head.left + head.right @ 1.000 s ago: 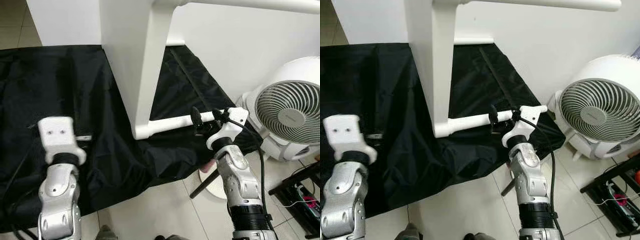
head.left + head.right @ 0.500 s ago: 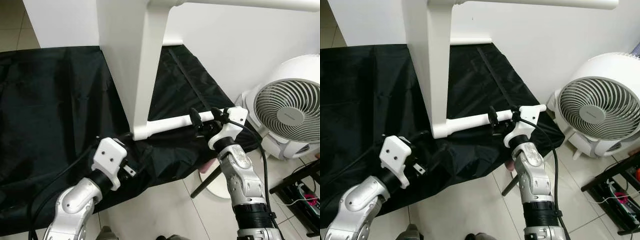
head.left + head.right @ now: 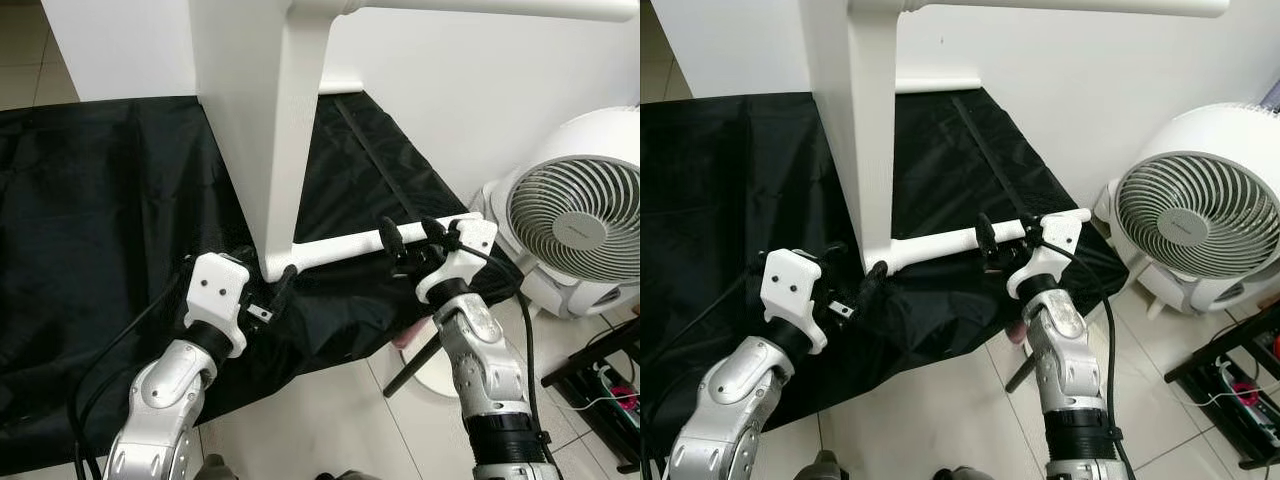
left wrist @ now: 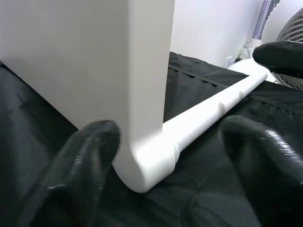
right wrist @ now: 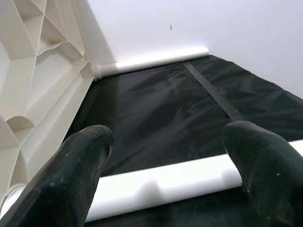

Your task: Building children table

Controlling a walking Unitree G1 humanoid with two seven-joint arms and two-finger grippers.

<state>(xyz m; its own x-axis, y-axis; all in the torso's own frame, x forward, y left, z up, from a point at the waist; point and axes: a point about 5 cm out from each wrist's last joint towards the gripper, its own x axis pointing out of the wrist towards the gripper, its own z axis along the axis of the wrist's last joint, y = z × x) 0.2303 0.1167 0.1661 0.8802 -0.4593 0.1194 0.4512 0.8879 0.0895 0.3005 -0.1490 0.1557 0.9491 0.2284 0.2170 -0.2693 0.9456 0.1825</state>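
The white children's table lies on its side on a black cloth (image 3: 110, 200), with its top panel (image 3: 255, 120) standing upright. One round white leg (image 3: 335, 247) runs low along the cloth from the panel's near corner. My left gripper (image 3: 265, 275) is open, a finger on each side of that corner joint (image 4: 156, 156). My right gripper (image 3: 410, 235) is open and held over the same leg (image 5: 165, 182) near its free end, not squeezing it. Another leg (image 3: 480, 8) sticks out at the top.
A white floor fan (image 3: 575, 225) stands close on the right, against the white wall. A black pole on a round white base (image 3: 425, 368) is on the tiles beside my right arm. Cables and a dark rack (image 3: 605, 385) sit at the far right.
My left arm has swung in from the front left to the table's near corner, and its fingers now flank the leg joint. The right gripper has stayed just over the leg.
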